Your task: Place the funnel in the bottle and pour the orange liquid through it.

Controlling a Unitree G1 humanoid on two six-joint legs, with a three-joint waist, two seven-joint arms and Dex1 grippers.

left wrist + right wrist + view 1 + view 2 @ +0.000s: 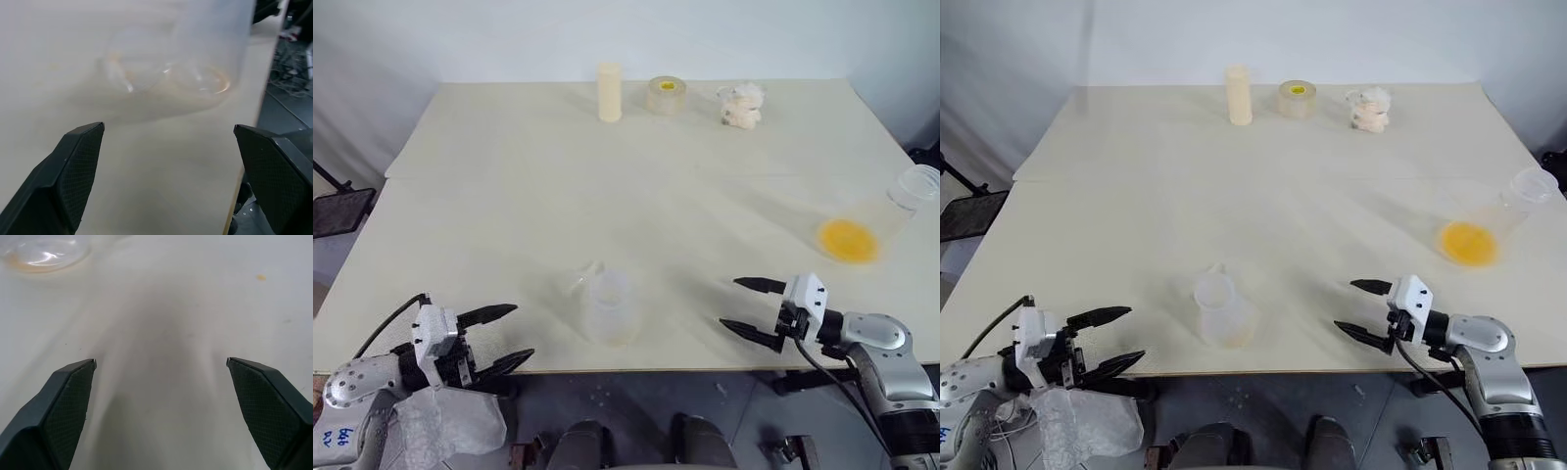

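Both two-fingered black grippers sit at the near edge of the wide cream tabletop [509,196]. The left gripper [499,340] hangs just off the near left corner with its jaws spread wide and nothing between them. The right gripper [746,305] hovers over the near edge toward the right, jaws likewise released and bare.

Between the two grippers, close to the near edge, stands the translucent whitish plastic bottle [610,308], upright with its open neck up. Just beside it on its left lies the small clear plastic funnel [579,282], hard to make out against the tabletop; whether the two touch cannot be told.

Near the right edge, well apart from the bottle, a clear plastic flask-shaped vessel [891,211] stands upright with its round mouth up. The bright yellow-orange liquid [848,240] pools inside its broad end.

Along the far edge stand three things in a row: an opaque cream cylinder [609,93], upright; a roll of clear tape with a yellow centre [666,95]; and a small crumpled whitish lump [741,106].
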